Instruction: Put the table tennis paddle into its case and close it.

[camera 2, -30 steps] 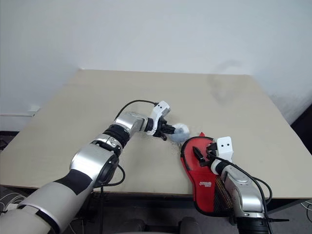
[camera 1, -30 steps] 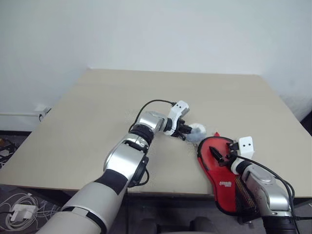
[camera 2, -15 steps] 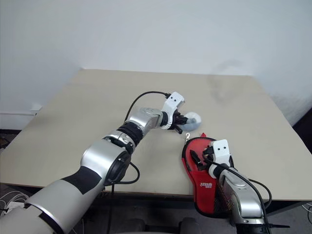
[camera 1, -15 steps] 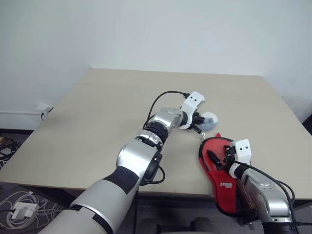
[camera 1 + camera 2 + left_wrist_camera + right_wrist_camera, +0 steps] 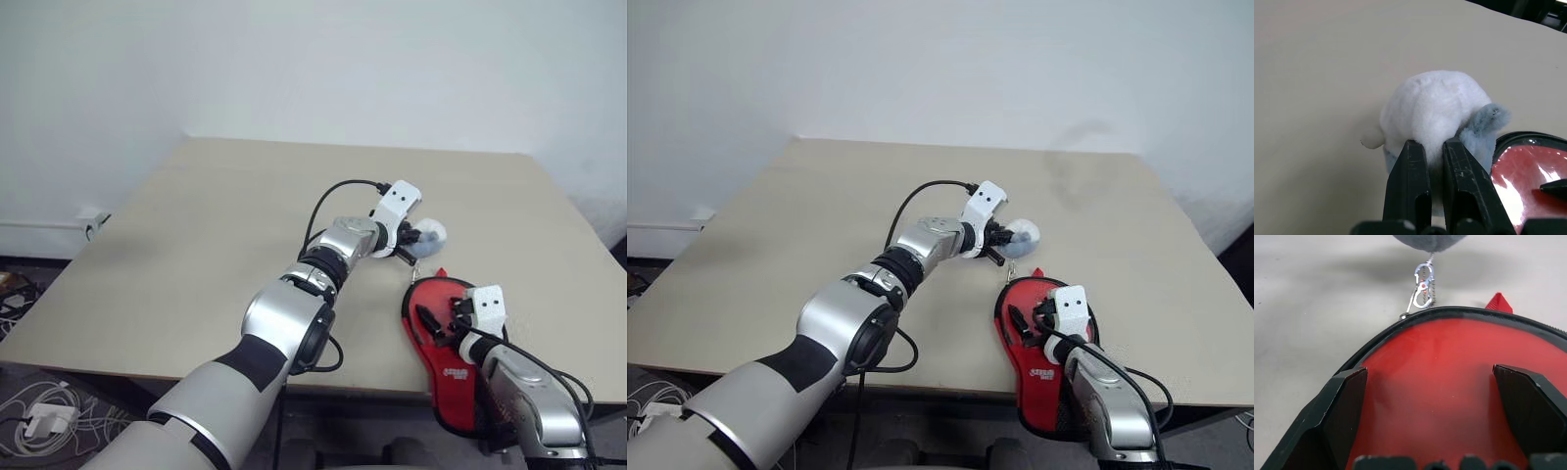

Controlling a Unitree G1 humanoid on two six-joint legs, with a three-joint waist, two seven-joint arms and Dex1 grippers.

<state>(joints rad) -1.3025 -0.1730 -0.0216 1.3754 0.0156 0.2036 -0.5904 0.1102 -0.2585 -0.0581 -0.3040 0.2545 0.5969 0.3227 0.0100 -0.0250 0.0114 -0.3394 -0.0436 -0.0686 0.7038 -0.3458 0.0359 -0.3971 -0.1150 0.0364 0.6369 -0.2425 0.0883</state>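
Fuzzy white-and-grey plush charm (image 5: 427, 236) sat pinched in the left claw (image 5: 409, 245), clenched on it, in the left eye view. It hung off the case (image 5: 446, 343) at 12 o'clock, near mid-table (image 5: 196, 225). The red, paddle-shaped case lay at the table's near right edge, its narrow end hanging over the edge. The right claw (image 5: 439, 326) hovered over the case face, jaws spread wide, grasping nothing. The table was matte beige laminate, flat and bare.

Right eye view: same layout, with the charm at 12 o'clock of the case.

Left wrist view: both black fingers (image 5: 1409, 186) dug into soft pile, a pale stub sticking out one side and a grey fluffy ear on the other. The glossy clear panel over red (image 5: 1528, 176) showed at the case's round end, with a black fabric rim.

Right wrist view: a small silver clasp and bead chain (image 5: 1421, 289) joined the charm to the black zip edge (image 5: 1400, 333). The red face looked smooth and shiny through the plastic. I judged the table tennis paddle sat inside, though I couldn't tell paddle rubber from case.

Risks, as I judged them:
- pulling the charm too far could drag the whole case, since the right claw wasn't pinning it
- the plush could squash and slip out of the grip
- the thin chain could snap or unclip
- the overhanging end could tip the case off the table
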